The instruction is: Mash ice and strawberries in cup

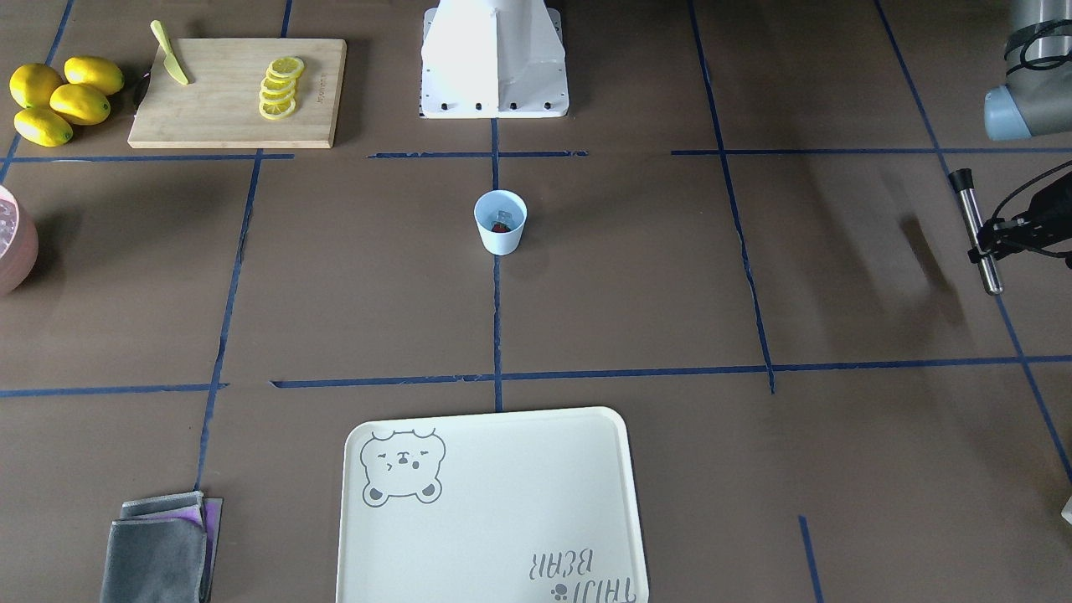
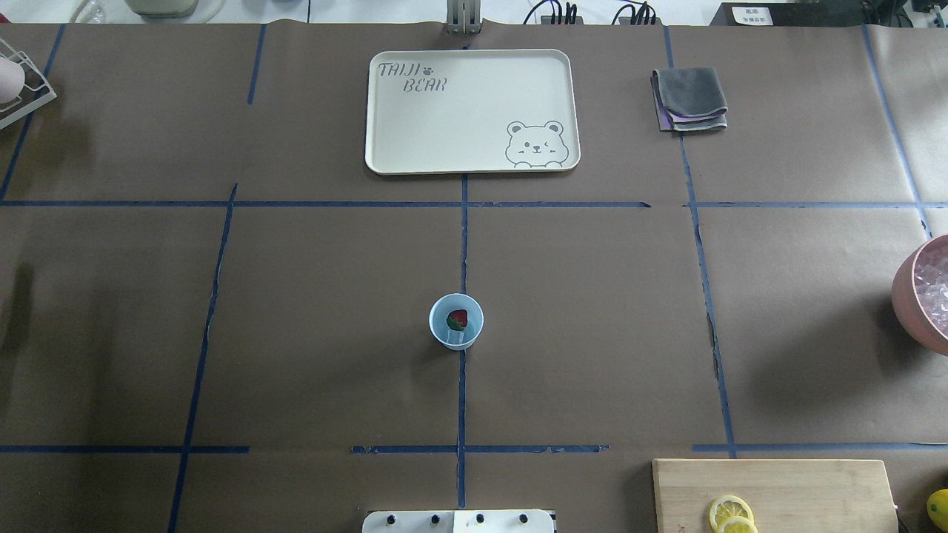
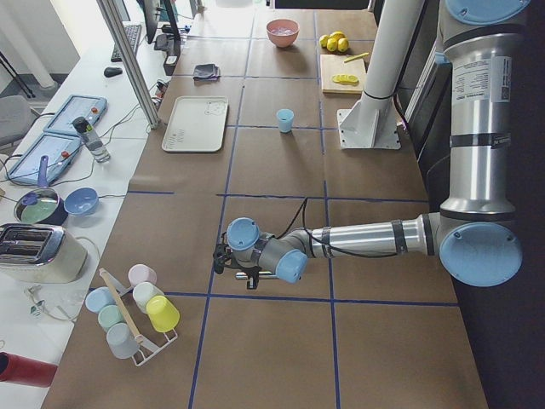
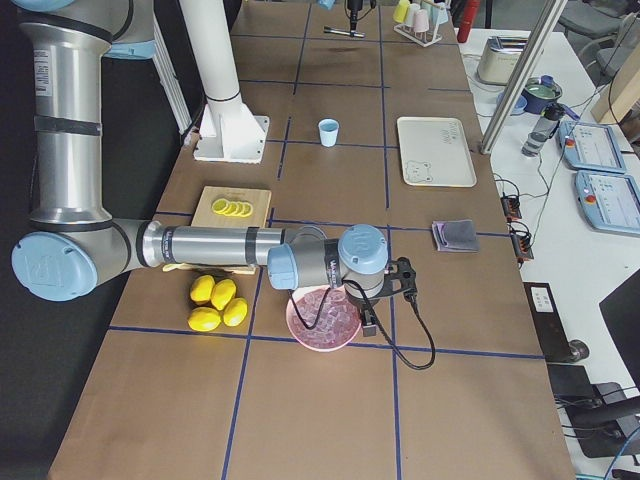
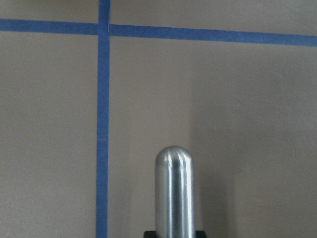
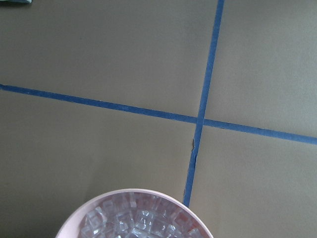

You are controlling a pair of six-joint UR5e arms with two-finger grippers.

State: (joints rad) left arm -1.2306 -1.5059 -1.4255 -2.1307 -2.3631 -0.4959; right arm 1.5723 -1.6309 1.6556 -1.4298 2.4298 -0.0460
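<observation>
Brown table (image 2: 318, 311); pale blue cup (image 1: 500, 241) holds red strawberry (image 2: 458, 319), ice (image 2: 461, 337)

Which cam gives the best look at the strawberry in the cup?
Overhead exterior: it looks straight down into the cup, so the strawberry shows red with some green. Front-facing catches only a dark red sliver behind the rim. Both side views show the cup small, contents hidden. Neither wrist view shows the cup.
</observation>
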